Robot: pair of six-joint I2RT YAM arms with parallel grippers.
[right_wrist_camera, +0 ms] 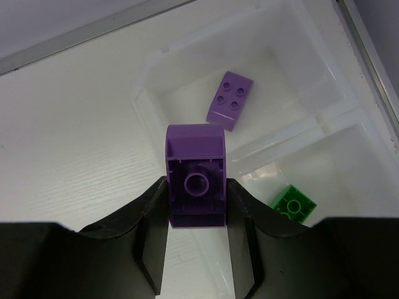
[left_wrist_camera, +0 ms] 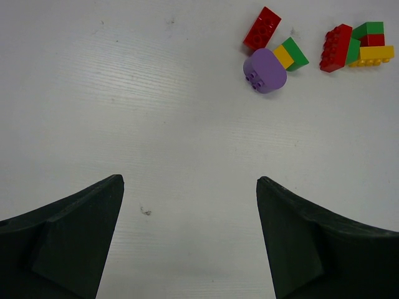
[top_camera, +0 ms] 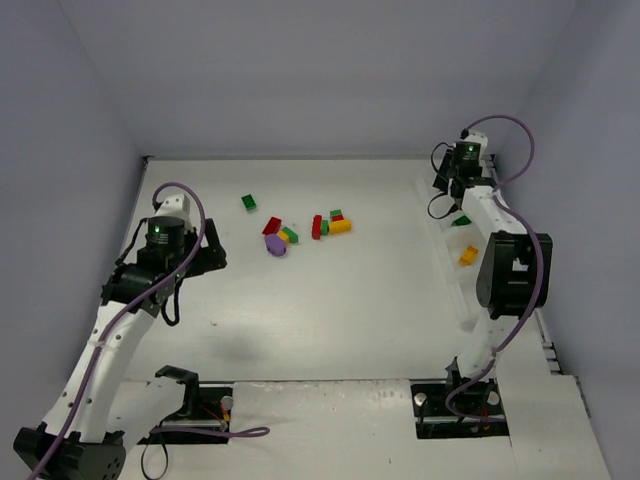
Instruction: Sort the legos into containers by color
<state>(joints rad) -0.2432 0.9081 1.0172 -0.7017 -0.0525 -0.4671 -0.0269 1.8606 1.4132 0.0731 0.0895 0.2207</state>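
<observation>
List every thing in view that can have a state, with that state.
Left gripper, open and empty.
Right gripper, shut on held purple lego, by the containers.
Second purple lego, lying in one compartment.
Green lego, lying in the neighbouring compartment.
Loose legos, unsorted on the table.

My left arm (top_camera: 105,345) and right arm (top_camera: 490,215) are slim white tubular links joined by chunky black motor housings (top_camera: 512,272), each standing on a black base (top_camera: 70,458). A purple cable (top_camera: 203,215) loops along each arm, and a small green light (top_camera: 157,229) glows on each wrist. My left gripper (left_wrist_camera: 189,180) ends in matte black, wedge-shaped fingers (left_wrist_camera: 68,240). My right gripper (right_wrist_camera: 197,182) has the same dark fingers (right_wrist_camera: 153,246).
</observation>
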